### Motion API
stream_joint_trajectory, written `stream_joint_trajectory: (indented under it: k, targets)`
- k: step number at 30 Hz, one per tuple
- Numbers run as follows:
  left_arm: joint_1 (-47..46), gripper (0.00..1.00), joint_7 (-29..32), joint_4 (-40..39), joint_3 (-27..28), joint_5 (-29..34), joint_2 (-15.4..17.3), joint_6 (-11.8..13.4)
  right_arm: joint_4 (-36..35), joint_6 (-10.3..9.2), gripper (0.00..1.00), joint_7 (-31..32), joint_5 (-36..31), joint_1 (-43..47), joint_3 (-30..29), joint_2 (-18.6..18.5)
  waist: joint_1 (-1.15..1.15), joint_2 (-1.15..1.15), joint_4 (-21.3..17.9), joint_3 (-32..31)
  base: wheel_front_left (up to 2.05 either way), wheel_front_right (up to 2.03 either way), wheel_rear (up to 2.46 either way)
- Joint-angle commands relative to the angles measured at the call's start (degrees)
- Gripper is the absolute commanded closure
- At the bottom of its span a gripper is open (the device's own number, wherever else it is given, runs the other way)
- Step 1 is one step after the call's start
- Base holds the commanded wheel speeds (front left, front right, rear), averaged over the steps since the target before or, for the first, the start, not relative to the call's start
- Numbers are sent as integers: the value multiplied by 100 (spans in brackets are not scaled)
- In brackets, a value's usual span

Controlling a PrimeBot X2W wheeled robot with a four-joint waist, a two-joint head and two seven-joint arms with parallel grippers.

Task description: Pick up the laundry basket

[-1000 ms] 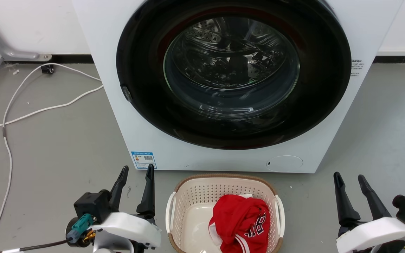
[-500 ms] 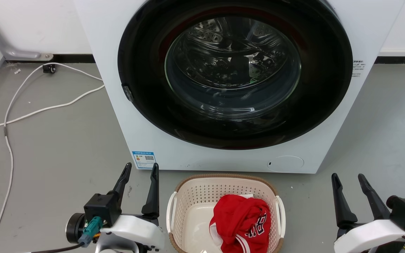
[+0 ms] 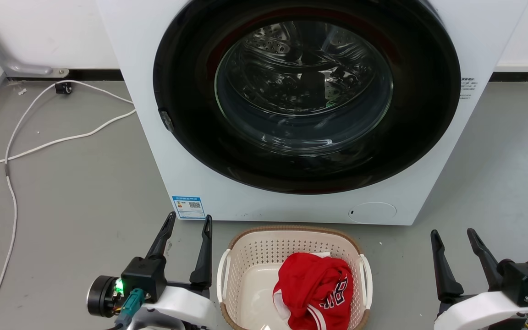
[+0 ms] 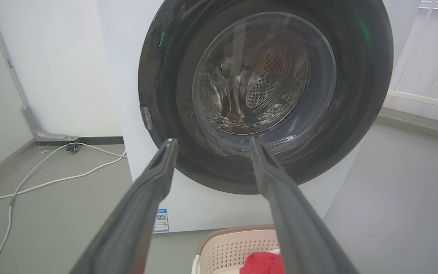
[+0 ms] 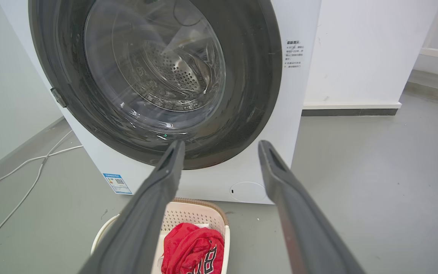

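Observation:
The laundry basket [image 3: 264, 254] is cream plastic with perforated walls, a brown rim and white side handles. It stands on the grey floor in front of the washing machine, with a red garment [image 3: 315, 286] lying inside. My left gripper [image 3: 189, 222] is open just left of the basket, its fingers pointing up and away from it. Well to the basket's right, my right gripper [image 3: 454, 234] is open too. The left wrist view has the basket [image 4: 238, 245] low between the left gripper's [image 4: 211, 142] fingers. In the right wrist view the basket [image 5: 194, 215] lies low on the left, partly behind the right gripper's left finger.
A white washing machine [image 3: 429, 192] with a shut round glass door [image 3: 303, 87] stands close behind the basket. A white cable [image 3: 44, 144] runs over the floor at the left, toward the wall. Bare grey floor lies on either side of the basket.
Both grippers have shifted a little inward toward the basket, the left one more. The basket and garment have not moved.

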Motion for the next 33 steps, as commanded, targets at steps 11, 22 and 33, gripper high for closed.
stream_joint_trajectory:
  k: [11,22,33]
  targets:
    - [83,0,-161,-51,-11,437,-59,-4,32,0,0,-213,-327,59,-3,4,0,0,13,18,0,0,0]
    - [97,0,-190,-29,78,442,-144,-90,174,0,0,-341,-368,-9,-17,4,0,0,3,23,0,0,0]
    - [9,0,-190,31,162,522,-180,-114,308,0,0,-418,-328,-172,-22,4,0,0,-72,142,0,0,0]
